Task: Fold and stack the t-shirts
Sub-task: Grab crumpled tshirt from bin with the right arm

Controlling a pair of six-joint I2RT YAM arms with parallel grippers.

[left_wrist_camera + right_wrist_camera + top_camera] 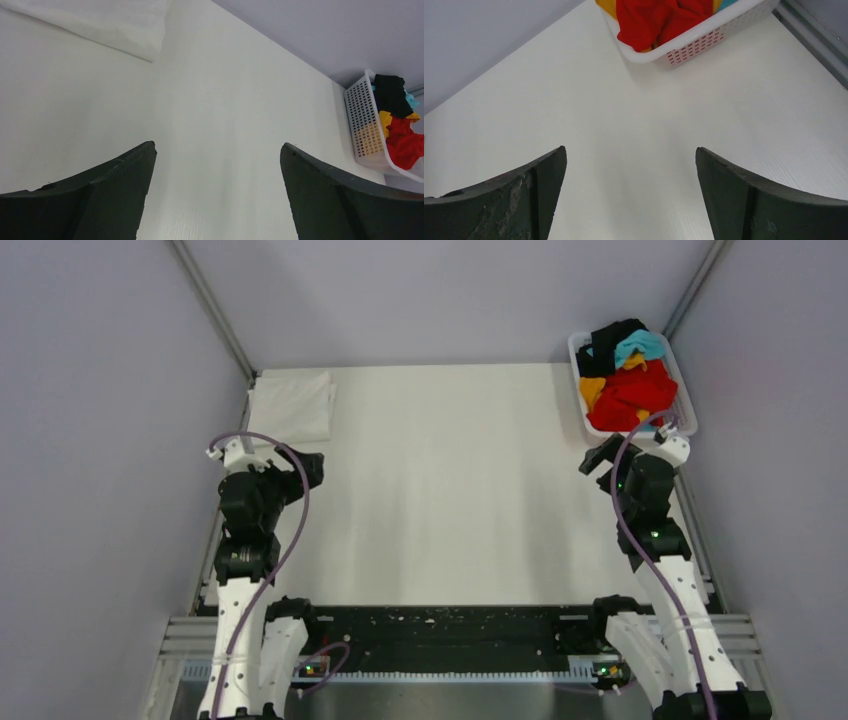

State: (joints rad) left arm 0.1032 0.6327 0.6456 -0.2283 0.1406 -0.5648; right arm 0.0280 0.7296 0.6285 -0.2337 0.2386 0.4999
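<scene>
left pincer (217, 145) splayed, white table (450, 490), grey walls (100, 390)

We see a white mesh basket (581, 390) at the far right corner of the white table (450, 490). Grey walls (100, 390) enclose it; metal rails (210, 305) climb its far corners.

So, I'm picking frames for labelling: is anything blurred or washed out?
Top view: even light, but the white shirt barely stands out from the table. Left wrist: fingers dark, little detail. Right wrist: faint shadow by the basket, no glare.
</scene>
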